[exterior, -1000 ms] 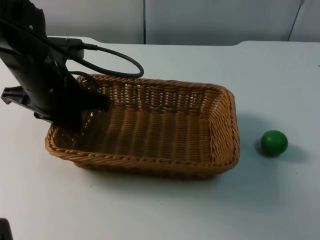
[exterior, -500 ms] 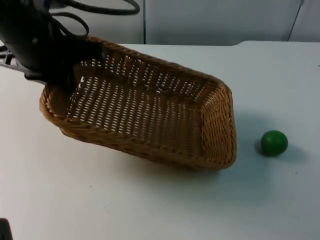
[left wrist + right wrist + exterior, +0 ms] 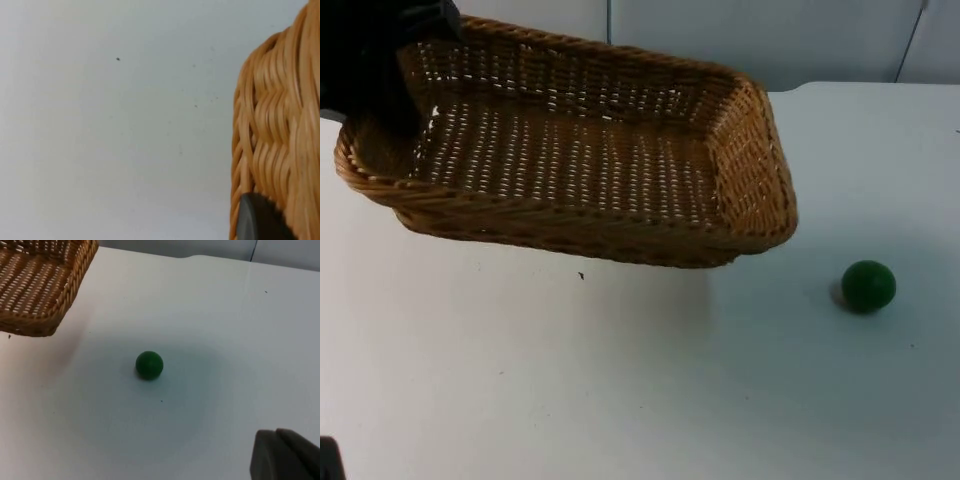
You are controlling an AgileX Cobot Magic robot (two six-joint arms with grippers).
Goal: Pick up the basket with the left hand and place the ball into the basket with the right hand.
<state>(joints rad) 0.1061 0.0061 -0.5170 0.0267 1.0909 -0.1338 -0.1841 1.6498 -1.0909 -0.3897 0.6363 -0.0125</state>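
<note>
Basket (image 3: 580, 170) of woven brown straw hangs in the air above the white table (image 3: 620, 390), tipped a little, with its open side up. The left gripper (image 3: 380, 75) holds it by the rim at one short end, pinched tight on the weave, and in the left wrist view a black fingertip (image 3: 257, 220) presses on the basket wall. The basket looks light and stiff, so holding one end should be enough, but the far end may sag or swing. The ball (image 3: 868, 285) is small, green and round. It sits on the table, well apart from the basket, on the right arm's side. It looks hard and smooth, so it may roll away if it gets bumped. A good place to grab it is across its middle, coming from above. The right gripper (image 3: 287, 455) waits above the table, well away from the ball. I cannot tell if its fingers are open or closed. Nothing stands between the ball and the basket. The grey wall (image 3: 750, 40) is behind the table.
</note>
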